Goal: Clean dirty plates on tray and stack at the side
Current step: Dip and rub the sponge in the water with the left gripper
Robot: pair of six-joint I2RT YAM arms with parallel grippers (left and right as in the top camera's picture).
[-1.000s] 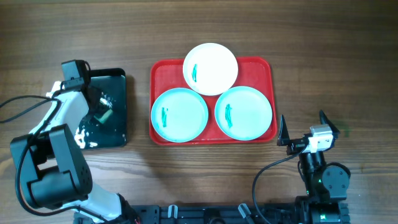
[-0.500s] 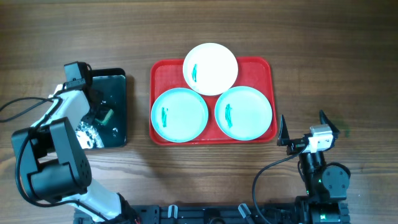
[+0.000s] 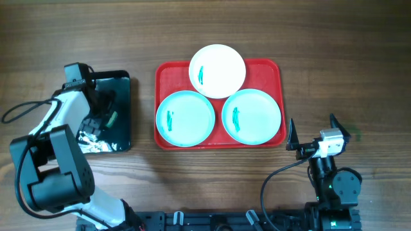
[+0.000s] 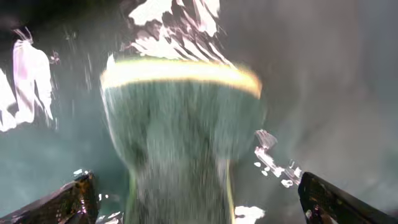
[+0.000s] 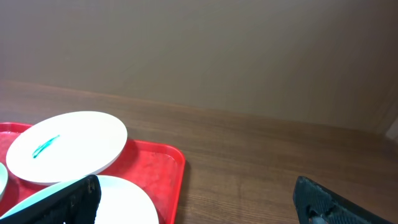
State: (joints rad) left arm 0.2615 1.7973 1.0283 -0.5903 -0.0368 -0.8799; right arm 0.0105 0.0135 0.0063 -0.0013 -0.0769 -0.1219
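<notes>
The red tray [image 3: 277,70] sits mid-table and holds three plates: a white one [image 3: 217,70] at the back and two pale turquoise ones, left [image 3: 185,118] and right [image 3: 252,115]. Each carries a small green smear. My left gripper [image 3: 101,109] hangs over the black tray [image 3: 122,86]. Its jaws stand wide in the left wrist view [image 4: 194,183], with a blurred green sponge with a yellow edge [image 4: 180,124] lying loose between them. My right gripper [image 3: 313,131] is open and empty, right of the red tray. The right wrist view shows the white plate [image 5: 65,146] and the tray's rim [image 5: 168,165].
The glossy black tray is wet, with bright glints and foam flecks [image 4: 273,163]. A black cable [image 3: 22,110] loops left of the left arm. Bare wooden table [image 3: 334,58] lies right of the red tray and along the back.
My left gripper has opened and come down over the green sponge on the black tray. The right arm and the plates have not moved.
</notes>
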